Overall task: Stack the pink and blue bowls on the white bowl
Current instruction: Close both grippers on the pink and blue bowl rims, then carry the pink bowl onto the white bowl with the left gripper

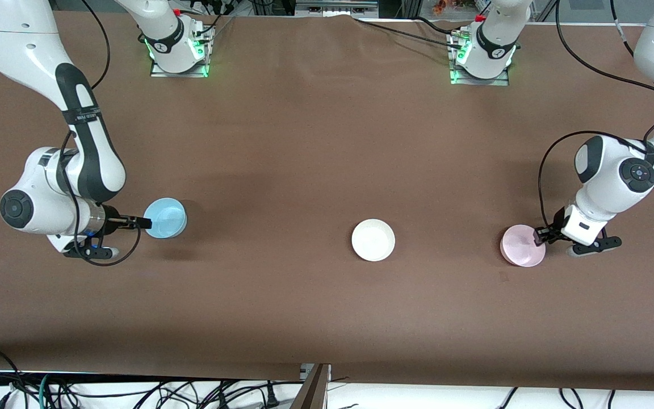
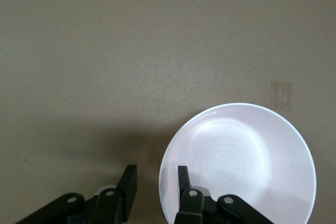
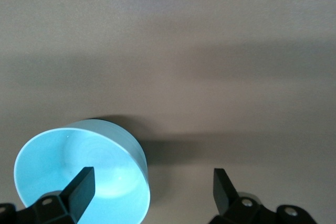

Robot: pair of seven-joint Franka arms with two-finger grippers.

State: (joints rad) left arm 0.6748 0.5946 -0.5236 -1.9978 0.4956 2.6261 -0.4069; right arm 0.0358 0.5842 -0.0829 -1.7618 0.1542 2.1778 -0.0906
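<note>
The light blue bowl (image 1: 166, 218) sits on the table toward the right arm's end. My right gripper (image 1: 145, 222) is open at its rim. In the right wrist view, one finger (image 3: 81, 186) is over the inside of the blue bowl (image 3: 79, 182) and the other is outside, so the right gripper (image 3: 152, 184) straddles the rim. The pale pink bowl (image 1: 523, 245) sits toward the left arm's end. My left gripper (image 1: 540, 236) is open and straddles its rim: one finger (image 2: 182, 179) is inside the pink bowl (image 2: 241, 161), and the left gripper (image 2: 155, 182) has its other finger outside. The white bowl (image 1: 373, 240) stands between them, empty.
The brown table (image 1: 315, 142) carries only the three bowls. The arm bases (image 1: 176, 45) stand along the table's edge farthest from the front camera. Cables hang below the nearest edge.
</note>
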